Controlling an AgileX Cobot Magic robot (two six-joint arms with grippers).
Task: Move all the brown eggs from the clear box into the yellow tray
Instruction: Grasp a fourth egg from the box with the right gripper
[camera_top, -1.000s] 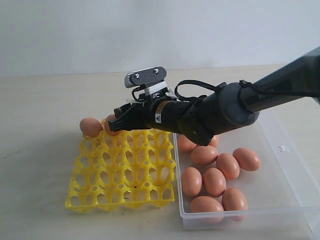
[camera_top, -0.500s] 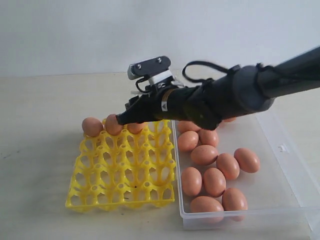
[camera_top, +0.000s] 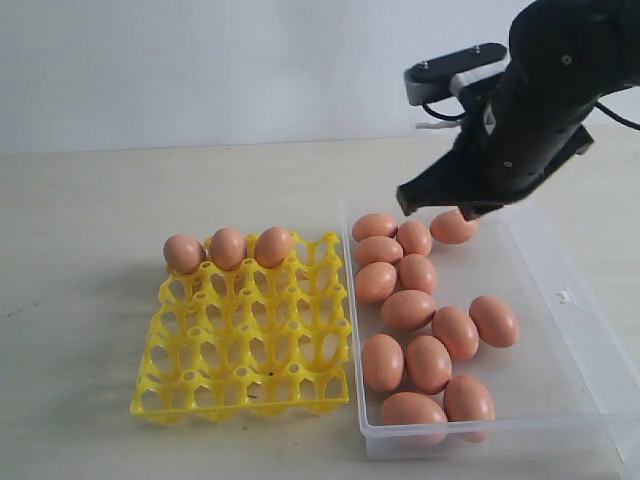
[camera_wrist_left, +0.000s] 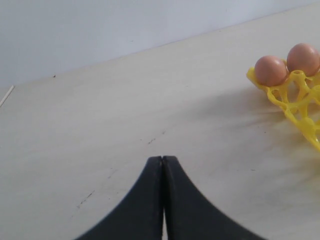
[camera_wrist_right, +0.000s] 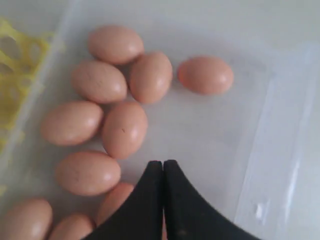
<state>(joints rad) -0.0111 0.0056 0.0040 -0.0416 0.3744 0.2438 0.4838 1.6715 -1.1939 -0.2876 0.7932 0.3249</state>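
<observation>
Both black fingers of the right hand (camera_top: 405, 198) are pressed together with nothing between them, and the hand hangs in the air above the far end of the large clear rectangular plastic box (camera_top: 565, 350), touching none of what lies inside. Below it, on the box floor, lie thirteen smooth orange-brown oval eggs (camera_top: 407, 309): a tight cluster at the far end by the left wall, one a little apart to their right, and the rest strung toward the near wall, many touching their neighbours. Just beside the box on its left sits the bright yellow plastic egg tray (camera_top: 245, 350) with its grid of open cups and pointed posts; three more of the eggs stand side by side in its far row, and its other cups hold nothing. Farther out, the left hand (camera_wrist_left: 162, 158) is likewise closed, fingertips meeting and gripping nothing, over the pale wooden table (camera_wrist_left: 100, 125) near the tray's corner.
</observation>
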